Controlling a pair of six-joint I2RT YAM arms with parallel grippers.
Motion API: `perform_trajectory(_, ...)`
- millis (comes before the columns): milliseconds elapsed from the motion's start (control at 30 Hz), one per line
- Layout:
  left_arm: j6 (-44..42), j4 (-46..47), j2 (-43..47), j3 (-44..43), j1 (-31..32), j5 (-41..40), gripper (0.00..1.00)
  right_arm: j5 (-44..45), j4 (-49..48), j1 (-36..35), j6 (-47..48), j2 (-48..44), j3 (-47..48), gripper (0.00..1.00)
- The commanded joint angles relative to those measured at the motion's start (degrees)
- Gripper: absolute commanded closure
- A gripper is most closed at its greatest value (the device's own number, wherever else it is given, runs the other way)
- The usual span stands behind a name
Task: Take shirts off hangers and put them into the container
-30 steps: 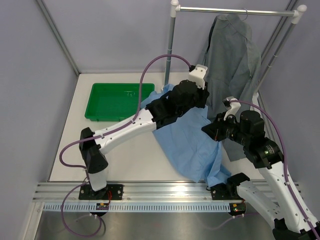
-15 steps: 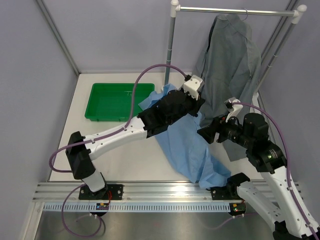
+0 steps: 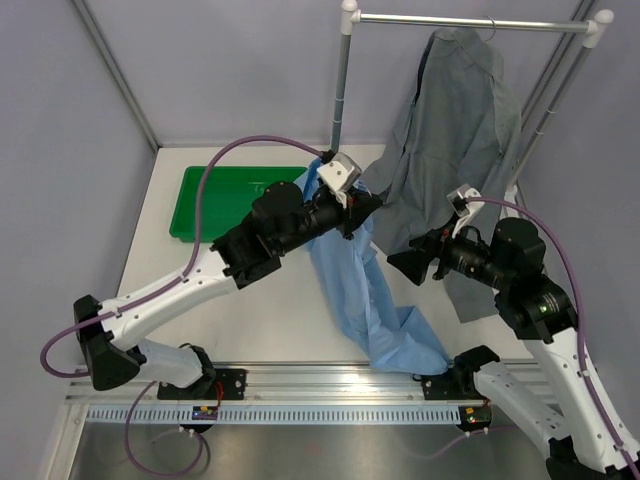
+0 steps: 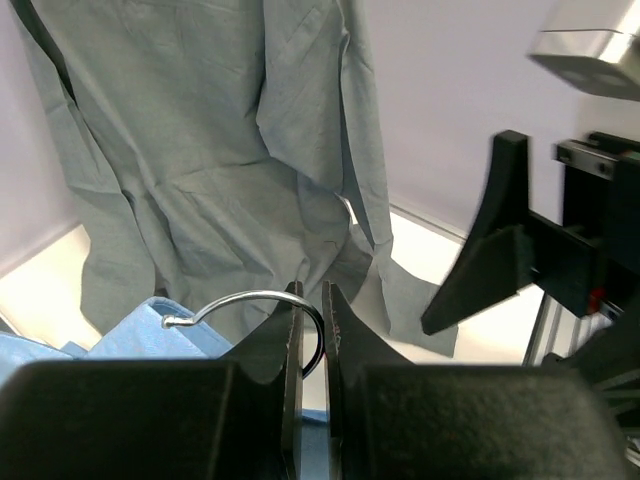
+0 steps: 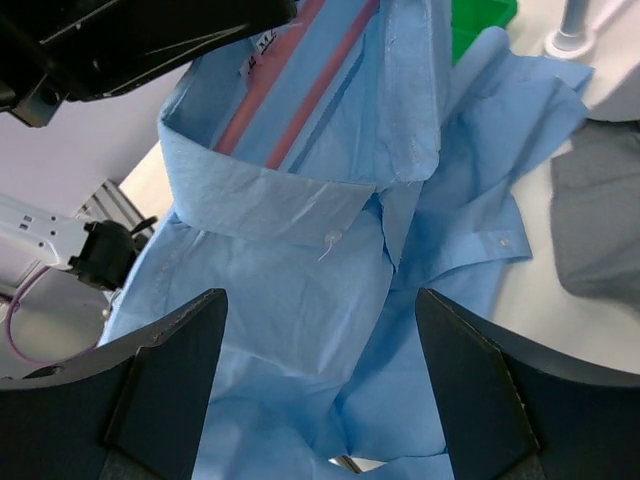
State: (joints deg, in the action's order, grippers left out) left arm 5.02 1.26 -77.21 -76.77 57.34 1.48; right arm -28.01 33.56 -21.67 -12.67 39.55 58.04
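My left gripper (image 3: pixel 366 204) (image 4: pixel 311 322) is shut on the metal hook (image 4: pixel 250 300) of a hanger and holds it up over the table's middle. The light blue shirt (image 3: pixel 370 285) (image 5: pixel 300 300) hangs from that hanger down to the table's front edge. The salmon pink hanger (image 5: pixel 290 90) shows inside its collar. My right gripper (image 3: pixel 408 262) (image 5: pixel 320 390) stands open just right of the blue shirt, with cloth behind its fingers but nothing between them. The slate grey shirt (image 3: pixel 460 120) (image 4: pixel 220 130) hangs on the rack by its hook (image 3: pixel 488 25). The green container (image 3: pixel 225 205) lies at the back left.
A rack with grey poles (image 3: pixel 341 90) and a metal crossbar (image 3: pixel 470 20) stands at the back right. Its pole foot (image 5: pixel 570 35) is near the blue shirt's edge. Walls close the left and back sides. A rail (image 3: pixel 300 385) runs along the near edge.
My left arm has lifted the hanger and the blue shirt and swung left. My right gripper has opened and let go of the shirt.
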Motion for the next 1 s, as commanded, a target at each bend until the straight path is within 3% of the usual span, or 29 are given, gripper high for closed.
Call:
perform_trajectory(0, -3.4, 3.1, 4.2, 1.4, -0.7, 4.7, 1.0, -7.7, -7.0, -0.6, 1.5, 2.5, 0.6, 0.16)
perform_trajectory(300, -2.6, 3.9, 7.0, 2.8, -1.1, 7.7, 1.0, -18.4, -19.0, -0.6, 5.7, 10.5, -0.6, 0.12)
perform_trajectory(400, -1.7, 4.1, 7.2, 2.4, -1.1, 8.6, 1.0, -23.1, -21.4, -0.6, 7.0, 13.1, -0.3, 0.01)
perform_trajectory(967, -0.9, 5.2, 7.1, 1.6, -1.2, 7.2, 1.0, -33.2, -24.3, -3.5, 9.3, 20.4, 0.5, 0.03)
